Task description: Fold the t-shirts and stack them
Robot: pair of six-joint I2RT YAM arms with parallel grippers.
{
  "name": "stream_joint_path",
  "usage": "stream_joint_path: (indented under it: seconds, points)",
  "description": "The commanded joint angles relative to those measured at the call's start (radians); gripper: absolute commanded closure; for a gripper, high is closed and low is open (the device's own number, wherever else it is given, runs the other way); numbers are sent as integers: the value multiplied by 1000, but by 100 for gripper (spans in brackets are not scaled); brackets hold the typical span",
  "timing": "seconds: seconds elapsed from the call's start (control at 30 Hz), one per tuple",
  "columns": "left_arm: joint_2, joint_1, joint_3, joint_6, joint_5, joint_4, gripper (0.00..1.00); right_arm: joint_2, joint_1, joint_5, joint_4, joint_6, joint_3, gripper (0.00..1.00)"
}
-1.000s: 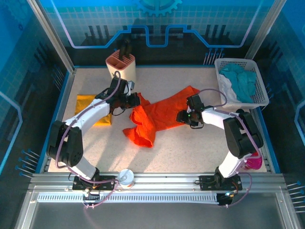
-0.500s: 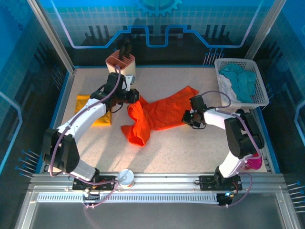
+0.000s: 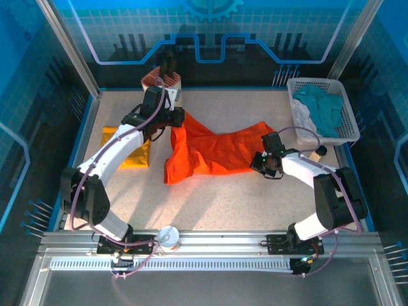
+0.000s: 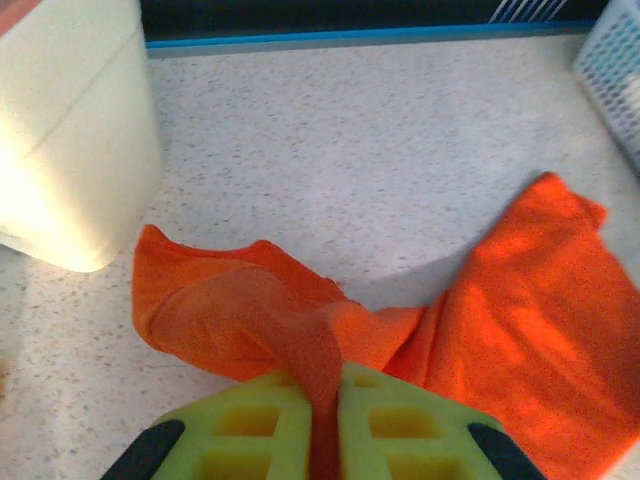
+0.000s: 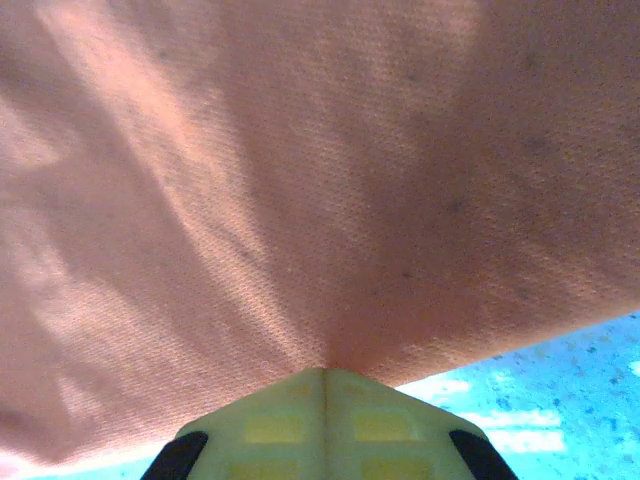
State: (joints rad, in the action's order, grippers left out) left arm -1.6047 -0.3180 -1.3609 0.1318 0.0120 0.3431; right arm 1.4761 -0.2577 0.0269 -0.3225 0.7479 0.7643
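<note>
The orange-red t-shirt (image 3: pixel 213 150) is stretched between both arms across the middle of the table. My left gripper (image 3: pixel 175 119) is shut on its upper left corner, and a pinched ridge of cloth (image 4: pixel 315 350) runs between the yellow fingers (image 4: pixel 255 425). My right gripper (image 3: pixel 266 159) is shut on the shirt's right edge; the cloth (image 5: pixel 300 170) spreads above its closed fingers (image 5: pixel 260 425). The mustard-yellow t-shirt (image 3: pixel 127 150) lies folded at the left of the table, partly under the left arm.
A white and orange tub (image 3: pixel 162 86) stands at the back, just behind the left gripper, and shows as a white wall (image 4: pixel 70 130) in the left wrist view. A white basket (image 3: pixel 322 111) with teal and white cloths sits at the back right. A small tin (image 3: pixel 169 237) stands at the near edge.
Both grippers have pulled apart with the orange-red shirt: the left one back toward the tub, the right one to the right. The shirt was already stretched out between them.
</note>
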Motion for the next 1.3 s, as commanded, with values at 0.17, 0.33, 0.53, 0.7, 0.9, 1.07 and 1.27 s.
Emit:
stream_joint_path:
  seconds: [0.17,0.33,0.53,0.7,0.9,1.07,1.27]
  points:
    - [-157,30,-137,-58,-107,-72,86,-104,60,-15,-99,-25,-33,100]
    - [-268,46,-215,-34,-149,-15,67,-116,70,-1,-104,-29,-33,100]
    - [-335,57,-248,11,-127,71,49,-147,107,19,-78,-89,21,55]
    - [-292,57,-213,67,-77,118,38,-106,130,-24,-90,-152,156,9]
    - [-193,57,-101,153,11,188,36,61,166,-56,-140,-208,345,0]
    - [-67,57,90,203,71,173,36,233,183,-126,-209,-230,514,2]
    - [102,56,293,246,101,157,36,406,221,-79,-213,-176,651,16]
